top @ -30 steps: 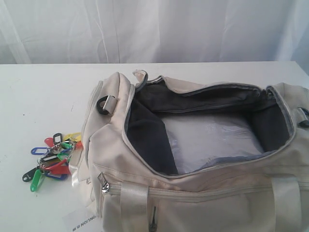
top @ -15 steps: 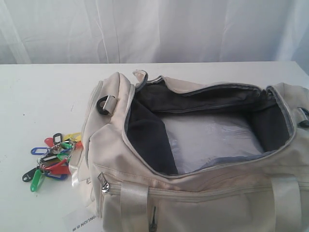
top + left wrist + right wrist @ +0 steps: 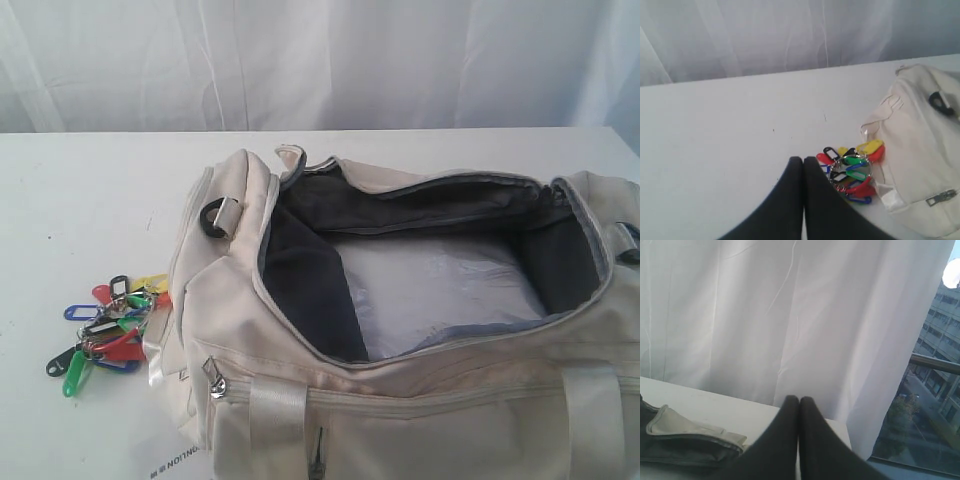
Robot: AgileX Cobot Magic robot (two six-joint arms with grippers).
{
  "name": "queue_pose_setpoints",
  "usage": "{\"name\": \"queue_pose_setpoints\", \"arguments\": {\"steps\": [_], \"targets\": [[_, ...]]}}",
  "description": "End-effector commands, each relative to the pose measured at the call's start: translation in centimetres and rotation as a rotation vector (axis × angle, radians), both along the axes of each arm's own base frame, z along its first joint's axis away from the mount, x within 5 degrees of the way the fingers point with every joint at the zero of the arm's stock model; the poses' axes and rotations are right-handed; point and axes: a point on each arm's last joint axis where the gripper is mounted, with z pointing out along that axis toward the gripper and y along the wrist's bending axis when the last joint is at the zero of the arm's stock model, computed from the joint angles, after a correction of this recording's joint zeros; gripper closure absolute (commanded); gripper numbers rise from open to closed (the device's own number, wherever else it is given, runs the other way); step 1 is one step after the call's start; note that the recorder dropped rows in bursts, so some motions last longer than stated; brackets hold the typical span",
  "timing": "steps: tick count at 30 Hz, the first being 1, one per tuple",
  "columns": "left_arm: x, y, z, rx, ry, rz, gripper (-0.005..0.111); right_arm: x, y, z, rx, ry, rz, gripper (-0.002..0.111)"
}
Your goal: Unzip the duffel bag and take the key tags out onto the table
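The cream duffel bag (image 3: pixel 240 330) lies on the white table (image 3: pixel 90 200) with its top zipper wide open, showing dark grey lining and a pale floor inside. The key tags (image 3: pixel 108 320) lie in a bunch on the table just left of the bag's end. In the left wrist view the key tags (image 3: pixel 852 167) rest beside the duffel bag (image 3: pixel 920 150), and my left gripper (image 3: pixel 803 160) is shut and empty, raised a little to their side. My right gripper (image 3: pixel 799 399) is shut on nothing, off the bag's far end (image 3: pixel 675 435). Neither gripper appears in the exterior view.
A white curtain (image 3: pixel 320 60) hangs behind the table's far edge. The right wrist view shows the table's corner (image 3: pixel 837 427) and a window with buildings (image 3: pixel 940 350) past it. A white label (image 3: pixel 170 460) lies by the bag's front.
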Motion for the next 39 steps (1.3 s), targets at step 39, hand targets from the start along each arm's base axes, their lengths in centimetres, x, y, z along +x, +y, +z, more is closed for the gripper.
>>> {"name": "queue_pose_setpoints", "arguments": {"steps": [39], "targets": [[5.6, 1.0, -15.5, 0.001, 0.101, -0.015, 0.107, -0.7, -1.0, 0.0, 0.002, -0.019, -0.221, 0.108]]}}
